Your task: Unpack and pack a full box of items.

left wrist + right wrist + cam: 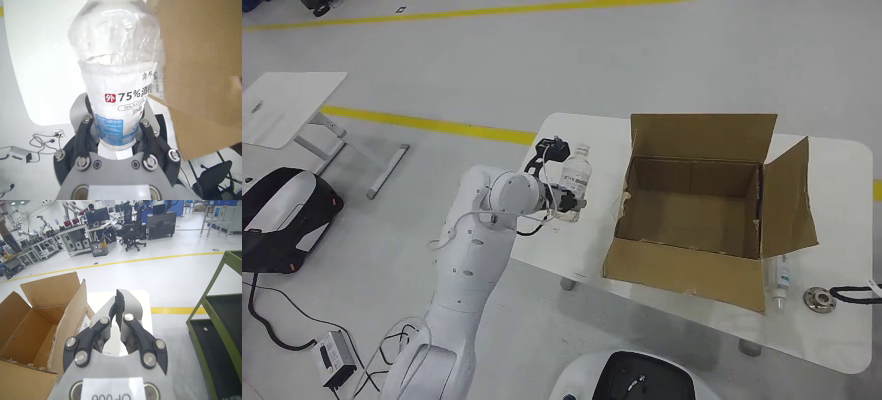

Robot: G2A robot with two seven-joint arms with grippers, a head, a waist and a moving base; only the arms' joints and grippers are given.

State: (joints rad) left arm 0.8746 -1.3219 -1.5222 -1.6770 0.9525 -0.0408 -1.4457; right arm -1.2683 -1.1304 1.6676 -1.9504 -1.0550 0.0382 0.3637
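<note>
One bottle (577, 172) of clear liquid is held upright in the air over the table's (842, 190) left edge, the left gripper (562, 202) clamped round its lower body. Whichever way it goes, I judge the move wants the bottle kept upright and steered clear of the box (682, 272) just to its right; the grip sits low, so go slowly lest it tip. Right of the box, the right gripper (118, 309) hangs with fingers pressed together on nothing.
</note>
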